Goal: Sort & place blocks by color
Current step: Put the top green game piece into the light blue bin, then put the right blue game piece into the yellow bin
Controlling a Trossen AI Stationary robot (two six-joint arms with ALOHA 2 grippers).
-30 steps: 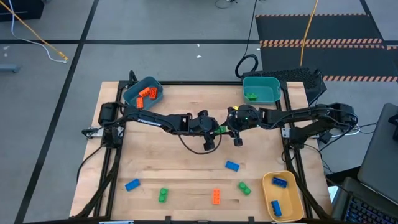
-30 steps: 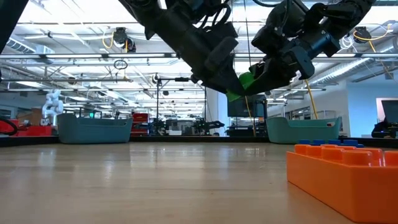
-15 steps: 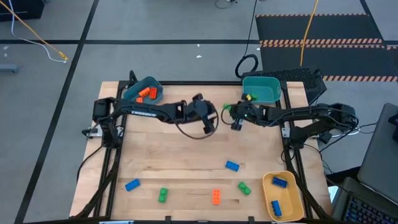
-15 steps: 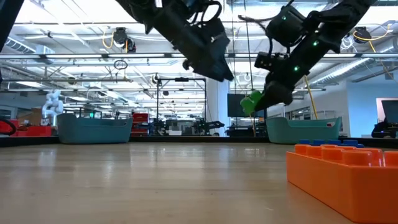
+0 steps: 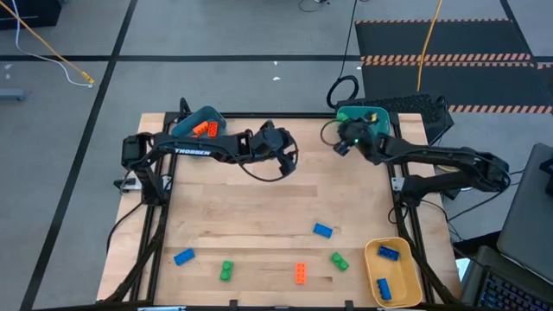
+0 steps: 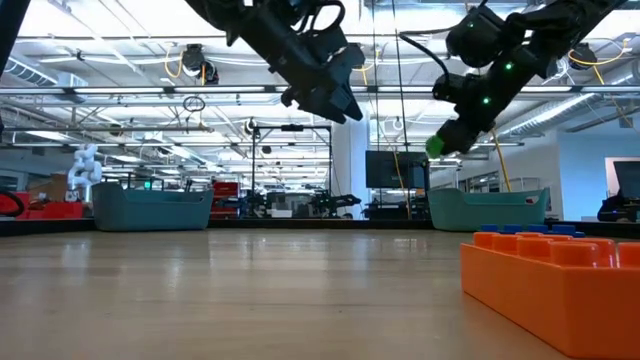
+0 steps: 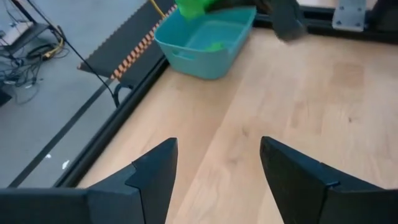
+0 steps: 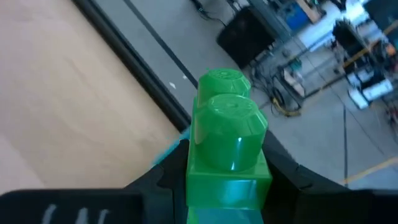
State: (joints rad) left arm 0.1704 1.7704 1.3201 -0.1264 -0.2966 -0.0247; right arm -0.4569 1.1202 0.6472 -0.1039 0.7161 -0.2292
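Note:
My right gripper [image 5: 344, 141] is shut on a green two-stud block [image 8: 227, 143], high in the air at the near left rim of the far-right teal bin [image 5: 380, 130]. The same block [image 6: 437, 145] shows in the low view, and over that bin [image 7: 205, 40] in the left wrist view. My left gripper [image 7: 217, 168] is open with nothing between its fingers and hovers over the far middle of the table [image 5: 276, 149]. Loose blocks lie flat near the table's near edge: blue [image 5: 322, 230], blue [image 5: 183, 257], green [image 5: 226, 270], orange [image 5: 301, 273], green [image 5: 339, 261]. My right gripper pinches the green block by its lower body [image 8: 224, 186] between its two fingers. Both studs [image 8: 230, 109] stick out past the fingertips. The block is lifted clear of the table, and the fingers slant downward behind it.
The far-left teal bin [image 5: 199, 128] holds orange blocks. The yellow bin [image 5: 393, 272] at the near right corner holds blue ones. One green block [image 7: 214, 45] lies inside the far-right teal bin. An orange block [image 6: 550, 285] sits close to the low camera. Bare wood spans the table's middle.
A second ago both grippers met over the middle of the table with the green block between them. They have drawn apart since. The block went with my right gripper, up and toward the far-right teal bin, while my left gripper pulled back toward the far left.

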